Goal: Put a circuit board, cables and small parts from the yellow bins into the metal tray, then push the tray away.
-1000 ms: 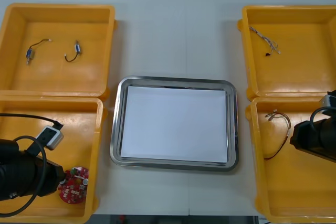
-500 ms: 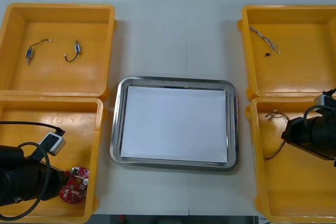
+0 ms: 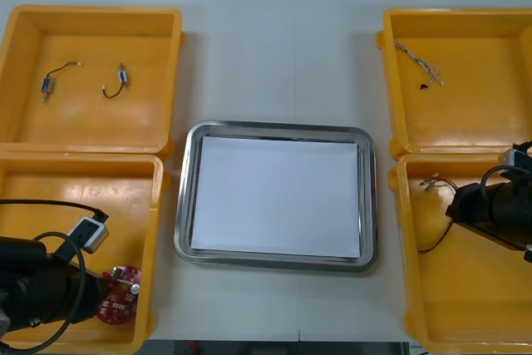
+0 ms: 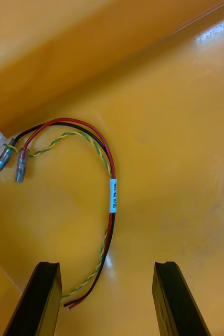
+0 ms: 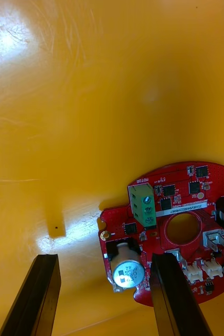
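We see the round red circuit board (image 5: 143, 231) in the near-left yellow bin (image 3: 158, 230), with the left gripper (image 5: 106, 260) spread over its edge. In the near-right yellow bin (image 3: 465, 305) the right gripper (image 4: 107, 265) is spread over the middle of the red and yellow cable (image 4: 112, 194). The metal tray (image 3: 184, 205) sits between the two bins.

Metal tray (image 3: 183, 205) lay bare inside, counter (image 3: 278, 64) around it open. Circuit board (image 5: 169, 191) sat close to yellow bin (image 3: 155, 230) wall, tight that side. Red and yellow cable (image 4: 112, 194) had bare bin floor all round.
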Robot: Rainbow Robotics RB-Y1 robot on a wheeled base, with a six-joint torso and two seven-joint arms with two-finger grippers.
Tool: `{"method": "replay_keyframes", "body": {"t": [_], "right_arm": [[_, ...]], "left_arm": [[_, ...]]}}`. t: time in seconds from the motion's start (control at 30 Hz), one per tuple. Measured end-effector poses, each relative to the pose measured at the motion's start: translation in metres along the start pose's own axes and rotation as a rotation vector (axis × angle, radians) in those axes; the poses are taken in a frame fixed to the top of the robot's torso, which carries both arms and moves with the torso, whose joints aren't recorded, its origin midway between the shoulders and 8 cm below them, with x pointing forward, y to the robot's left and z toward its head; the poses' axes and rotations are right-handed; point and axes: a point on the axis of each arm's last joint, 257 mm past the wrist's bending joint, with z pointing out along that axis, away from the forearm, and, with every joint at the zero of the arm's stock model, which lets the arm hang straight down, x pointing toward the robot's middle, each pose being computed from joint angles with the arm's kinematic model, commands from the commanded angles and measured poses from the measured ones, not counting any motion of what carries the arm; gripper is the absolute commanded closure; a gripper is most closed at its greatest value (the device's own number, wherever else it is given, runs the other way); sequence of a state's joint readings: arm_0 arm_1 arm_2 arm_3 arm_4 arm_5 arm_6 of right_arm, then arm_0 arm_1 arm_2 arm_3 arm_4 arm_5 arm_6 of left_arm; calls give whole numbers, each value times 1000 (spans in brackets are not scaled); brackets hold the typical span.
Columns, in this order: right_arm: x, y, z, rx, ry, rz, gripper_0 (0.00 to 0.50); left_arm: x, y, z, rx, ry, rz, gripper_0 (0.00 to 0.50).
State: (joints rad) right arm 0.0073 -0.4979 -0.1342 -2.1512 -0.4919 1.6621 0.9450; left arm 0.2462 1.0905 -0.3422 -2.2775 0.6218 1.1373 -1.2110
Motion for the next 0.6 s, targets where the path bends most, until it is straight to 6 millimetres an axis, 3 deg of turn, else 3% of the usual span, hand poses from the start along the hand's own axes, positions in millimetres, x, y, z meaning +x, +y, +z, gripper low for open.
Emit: {"method": "replay_keyframes", "body": {"t": [0.53,0.57,0.6], "right_arm": [[-7,-8,20,-7,-8,25,0],[-7,-9,21,-7,-7,17,0],[-7,-9,22,-6,-6,16,0]], "left_arm": [[0,0,0,1,0,0,8],[0,-1,0,2,-2,0,134],[-1,-1,0,3,-5,0,322]]}}
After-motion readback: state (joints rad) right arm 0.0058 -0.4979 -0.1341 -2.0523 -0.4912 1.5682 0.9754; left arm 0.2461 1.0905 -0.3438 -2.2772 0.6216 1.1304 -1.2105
